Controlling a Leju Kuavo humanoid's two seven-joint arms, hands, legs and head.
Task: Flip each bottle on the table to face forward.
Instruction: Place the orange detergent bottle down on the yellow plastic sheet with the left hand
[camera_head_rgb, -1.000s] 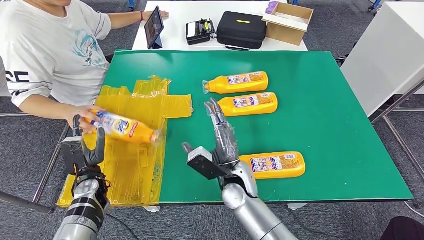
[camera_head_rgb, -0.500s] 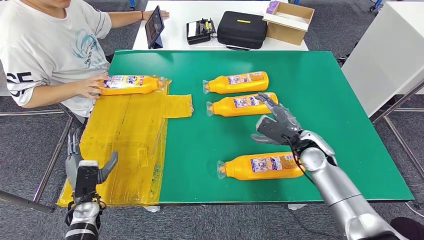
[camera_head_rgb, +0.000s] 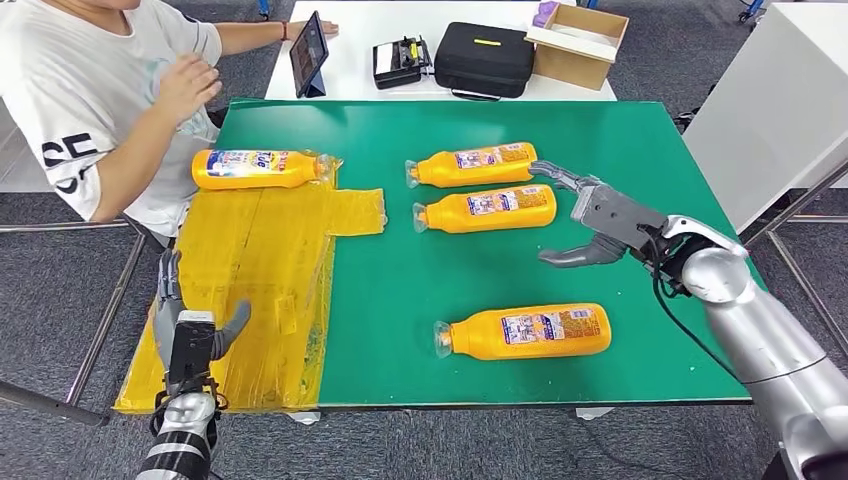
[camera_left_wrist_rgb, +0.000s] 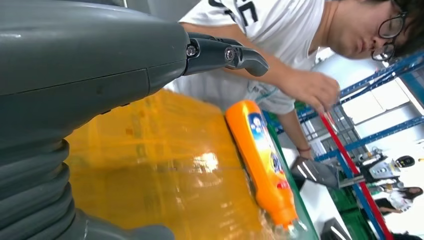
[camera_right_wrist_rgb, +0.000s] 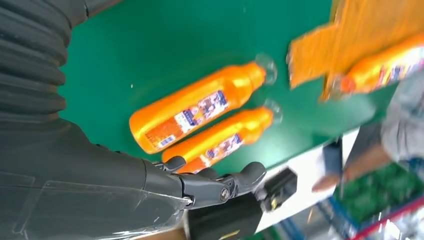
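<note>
Four orange bottles lie on their sides. One bottle (camera_head_rgb: 255, 169) (camera_left_wrist_rgb: 260, 160) rests on the yellow sheet (camera_head_rgb: 260, 260) at the far left. Two more lie side by side mid-table: the farther bottle (camera_head_rgb: 470, 165) (camera_right_wrist_rgb: 192, 110) and the nearer one (camera_head_rgb: 485, 208) (camera_right_wrist_rgb: 220, 142). The fourth bottle (camera_head_rgb: 525, 332) lies close to the front edge. My right hand (camera_head_rgb: 600, 222) hovers just right of the two middle bottles, fingers spread, holding nothing. My left hand (camera_head_rgb: 190, 335) hovers over the front left edge of the sheet, fingers apart and empty.
A person sits at the table's left with one hand (camera_head_rgb: 185, 85) raised off the table. Behind the green table (camera_head_rgb: 650, 150) a white table carries a tablet (camera_head_rgb: 307, 52), a black case (camera_head_rgb: 482, 57) and a cardboard box (camera_head_rgb: 577, 40). A white cabinet (camera_head_rgb: 780, 100) stands at the right.
The person set a bottle on the yellow sheet, let go and lifted the hand. My right hand swung from above the near bottle to the right of the middle bottles. My left hand stayed at about the same height.
</note>
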